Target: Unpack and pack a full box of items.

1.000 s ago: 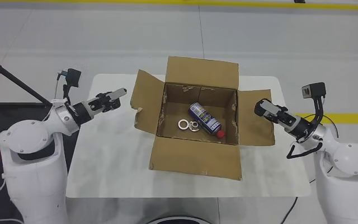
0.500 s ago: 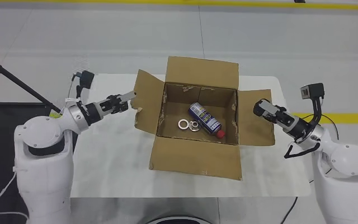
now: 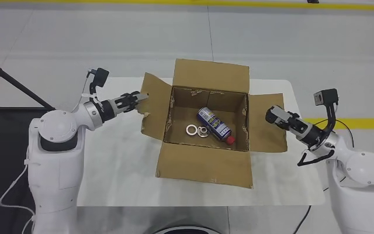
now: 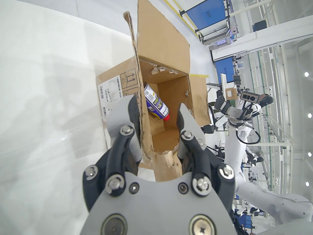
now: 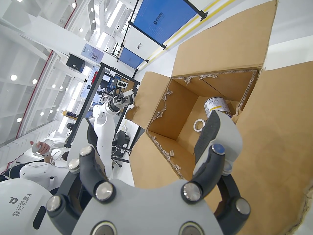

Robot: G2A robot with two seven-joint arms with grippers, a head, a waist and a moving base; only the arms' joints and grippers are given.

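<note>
Now straddling the box's (image 3: 201,167) left flap (image 4: 145,125) near the table's (image 3: 117,164) far edge, left gripper (image 4: 156,106), jaws half open; above the opposite flap (image 3: 266,126), right gripper (image 5: 150,118), jaws wide; inside, spray can (image 3: 213,124).

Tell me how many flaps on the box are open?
4: the far flap, the left flap between the left gripper's open fingers, the right flap near the right gripper, and the near flap. None looks hidden.

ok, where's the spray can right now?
In the top view the spray can lies on its side on the floor of the open cardboard box, about mid-box, with the white rings just to its left.
</note>
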